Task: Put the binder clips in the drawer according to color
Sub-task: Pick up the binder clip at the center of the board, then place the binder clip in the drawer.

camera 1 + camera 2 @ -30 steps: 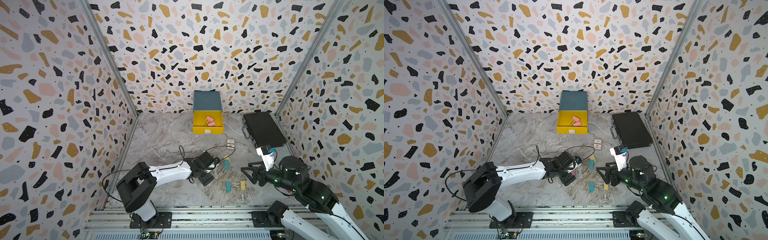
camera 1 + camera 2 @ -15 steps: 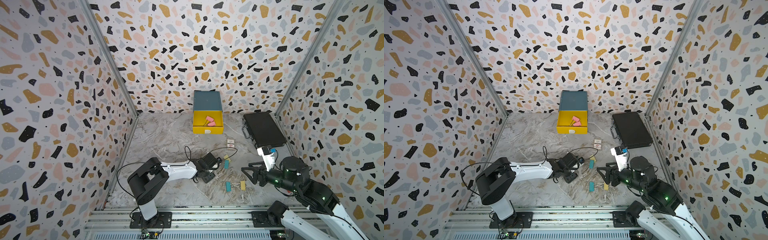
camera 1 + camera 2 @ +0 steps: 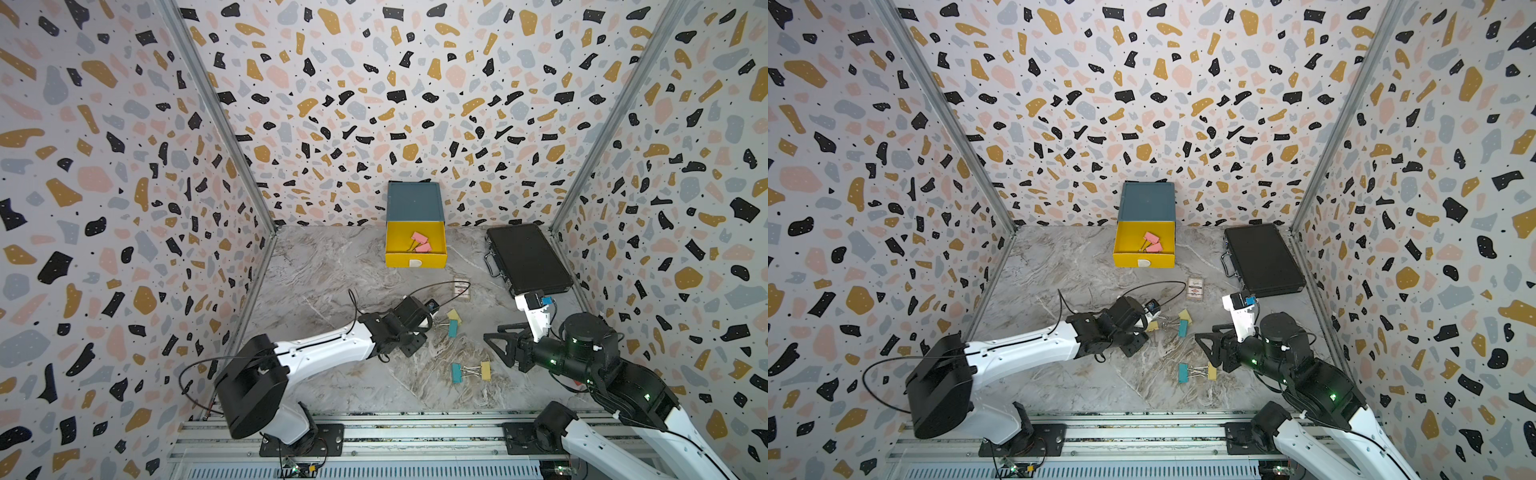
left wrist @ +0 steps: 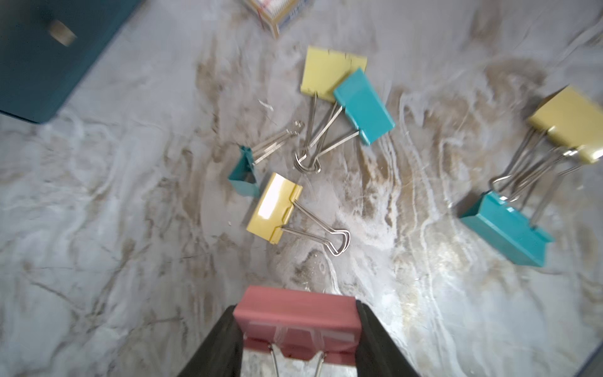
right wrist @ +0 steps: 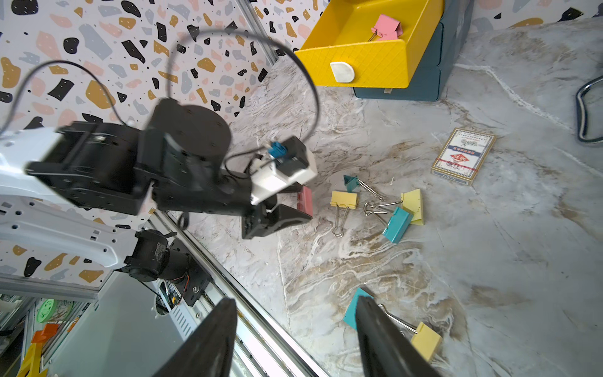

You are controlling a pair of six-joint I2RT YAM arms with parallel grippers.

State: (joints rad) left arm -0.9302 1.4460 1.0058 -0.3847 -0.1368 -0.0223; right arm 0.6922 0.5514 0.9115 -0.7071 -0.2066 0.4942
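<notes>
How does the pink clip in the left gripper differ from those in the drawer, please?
The held pink clip is pinched in the left gripper; the drawer's pink clips lie loose in the yellow drawer. It is one; they are two. All are pink with wire handles.

The dark-teal drawer chest (image 3: pixel 414 201) stands against the back wall, and its yellow top drawer (image 3: pixel 415 262) is pulled open with two pink clips (image 3: pixel 420 242) inside. A third pink clip (image 4: pixel 295 321) is clamped in the left gripper (image 5: pixel 301 203). Three yellow clips (image 4: pixel 274 209) and three teal clips (image 4: pixel 363 106) lie loose well in front of the chest, some with tangled handles.
</notes>
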